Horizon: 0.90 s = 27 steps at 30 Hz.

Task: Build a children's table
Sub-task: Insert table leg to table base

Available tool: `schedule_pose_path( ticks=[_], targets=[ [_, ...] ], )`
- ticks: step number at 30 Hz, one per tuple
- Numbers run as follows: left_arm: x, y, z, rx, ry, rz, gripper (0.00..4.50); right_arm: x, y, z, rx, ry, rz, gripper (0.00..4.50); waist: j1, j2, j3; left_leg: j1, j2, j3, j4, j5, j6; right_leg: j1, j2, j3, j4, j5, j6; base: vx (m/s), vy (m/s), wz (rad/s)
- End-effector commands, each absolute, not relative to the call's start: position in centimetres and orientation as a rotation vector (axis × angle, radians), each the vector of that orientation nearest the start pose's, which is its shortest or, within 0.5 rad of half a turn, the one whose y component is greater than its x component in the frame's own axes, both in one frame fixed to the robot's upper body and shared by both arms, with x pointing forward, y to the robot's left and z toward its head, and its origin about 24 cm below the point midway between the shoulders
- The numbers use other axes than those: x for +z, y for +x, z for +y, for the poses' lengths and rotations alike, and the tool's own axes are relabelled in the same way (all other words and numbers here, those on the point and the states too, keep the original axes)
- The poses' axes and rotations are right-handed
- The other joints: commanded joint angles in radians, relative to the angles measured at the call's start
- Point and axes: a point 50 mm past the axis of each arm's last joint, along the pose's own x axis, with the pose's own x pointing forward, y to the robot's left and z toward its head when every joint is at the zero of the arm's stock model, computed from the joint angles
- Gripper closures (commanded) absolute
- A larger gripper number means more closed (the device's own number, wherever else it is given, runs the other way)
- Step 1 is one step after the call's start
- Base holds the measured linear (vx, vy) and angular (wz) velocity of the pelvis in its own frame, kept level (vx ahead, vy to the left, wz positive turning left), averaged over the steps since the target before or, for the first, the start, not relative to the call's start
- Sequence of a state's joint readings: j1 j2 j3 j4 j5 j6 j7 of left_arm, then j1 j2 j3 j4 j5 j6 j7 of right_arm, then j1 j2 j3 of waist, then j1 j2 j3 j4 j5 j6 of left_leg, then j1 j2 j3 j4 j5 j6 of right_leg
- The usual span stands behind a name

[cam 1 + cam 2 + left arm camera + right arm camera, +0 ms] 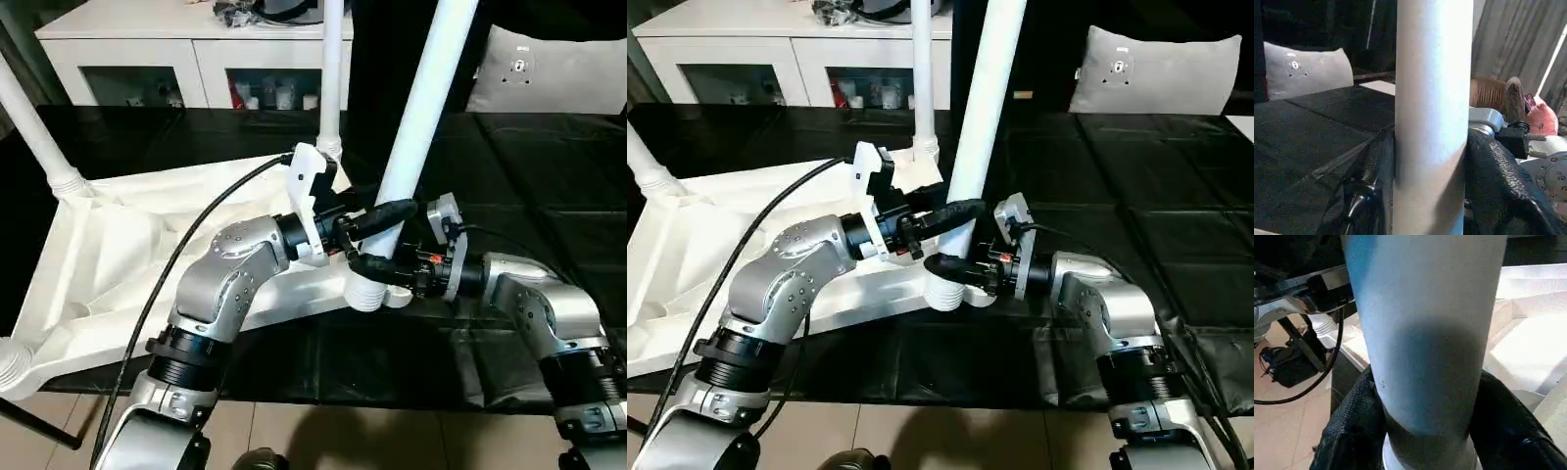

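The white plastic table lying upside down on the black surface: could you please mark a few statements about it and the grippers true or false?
1. Both grippers clamp the same white tapered leg. True: the left gripper sits above the right gripper.
2. The ribbed white tabletop lies underside up. True.
3. The held leg lies flat on the black surface. False: it stands nearly upright at a corner socket.
4. No other leg is fitted. False: another leg stands behind.

White table leg (pixel 423 108) smooth plastic, slight sheen. Tabletop (pixel 108 255) matt white plastic, ribbed. Forearms (pixel 230 269) brushed silver metal. Gripper fingers (pixel 1498 176) black, rough pebbled texture. Surface underneath (pixel 549 166) black, glossy, creased.
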State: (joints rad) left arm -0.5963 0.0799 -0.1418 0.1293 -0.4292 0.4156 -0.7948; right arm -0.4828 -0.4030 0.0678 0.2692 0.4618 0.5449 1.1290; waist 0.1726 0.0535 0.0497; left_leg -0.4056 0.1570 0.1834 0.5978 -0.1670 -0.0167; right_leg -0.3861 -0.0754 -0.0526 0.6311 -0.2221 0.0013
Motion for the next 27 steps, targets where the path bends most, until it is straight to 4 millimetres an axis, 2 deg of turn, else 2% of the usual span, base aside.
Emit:
schedule_pose_path(
  ticks=[1,3,5,12,13,16,17,27],
  targets=[
    [15.57,30.77,4.33,-1.229,-0.187,-0.094,2.66,9.52,30.6,-14.9,1.226,0.21,0.315,1.83,0.003,-0.013,-0.074,0.026,0.076,-0.033,-0.055,-0.127,0.064,0.041,-0.085,0.04,-0.068,-0.026,-0.25,0.0,0.0,0.0],
    [15.57,30.74,4.33,-1.232,-0.187,-0.093,2.66,9.42,30.67,-14.89,1.213,0.194,0.316,1.51,0.003,-0.014,-0.074,0.026,0.076,-0.033,-0.055,-0.125,0.062,0.042,-0.086,0.041,-0.068,-0.027,-0.25,0.0,0.0,0.0],
    [15.58,30.72,4.34,-1.236,-0.187,-0.093,2.66,9.4,30.73,-14.86,1.212,0.195,0.315,1.43,0.003,-0.014,-0.074,0.026,0.076,-0.033,-0.055,-0.124,0.063,0.042,-0.085,0.04,-0.068,-0.023,-0.249,0.0,0.0,0.0],
    [15.59,30.62,4.31,-1.246,-0.189,-0.092,2.66,9.45,30.74,-14.83,1.215,0.205,0.311,1.43,0.003,-0.013,-0.074,0.026,0.076,-0.033,-0.055,-0.126,0.064,0.041,-0.086,0.041,-0.068,-0.026,-0.25,0.0,0.0,0.0],
    [15.61,30.56,4.28,-1.253,-0.188,-0.093,2.66,9.47,30.72,-14.82,1.217,0.213,0.311,1.77,0.003,-0.014,-0.074,0.026,0.076,-0.033,-0.055,-0.124,0.064,0.042,-0.085,0.04,-0.067,-0.023,-0.251,0.0,0.0,0.0],
    [15.65,30.5,4.25,-1.259,-0.186,-0.095,2.66,9.46,30.7,-14.81,1.223,0.223,0.314,1.83,0.003,-0.013,-0.074,0.025,0.075,-0.033,-0.055,-0.126,0.066,0.041,-0.085,0.04,-0.067,-0.021,-0.252,0.0,0.0,0.0],
    [15.66,30.49,4.25,-1.26,-0.185,-0.095,2.66,9.42,30.69,-14.81,1.223,0.224,0.316,2.12,0.003,-0.014,-0.074,0.025,0.075,-0.033,-0.055,-0.127,0.066,0.042,-0.085,0.04,-0.067,-0.025,-0.251,0.0,0.0,0.0],
    [15.6,30.67,4.19,-1.235,-0.184,-0.065,2.66,9.33,30.95,-14.74,1.182,0.207,0.294,2.5,0.001,-0.01,-0.075,0.027,0.076,-0.035,-0.057,-0.137,0.052,0.041,-0.085,0.04,-0.066,-0.025,-0.25,0.0,0.0,0.0]
  ],
)
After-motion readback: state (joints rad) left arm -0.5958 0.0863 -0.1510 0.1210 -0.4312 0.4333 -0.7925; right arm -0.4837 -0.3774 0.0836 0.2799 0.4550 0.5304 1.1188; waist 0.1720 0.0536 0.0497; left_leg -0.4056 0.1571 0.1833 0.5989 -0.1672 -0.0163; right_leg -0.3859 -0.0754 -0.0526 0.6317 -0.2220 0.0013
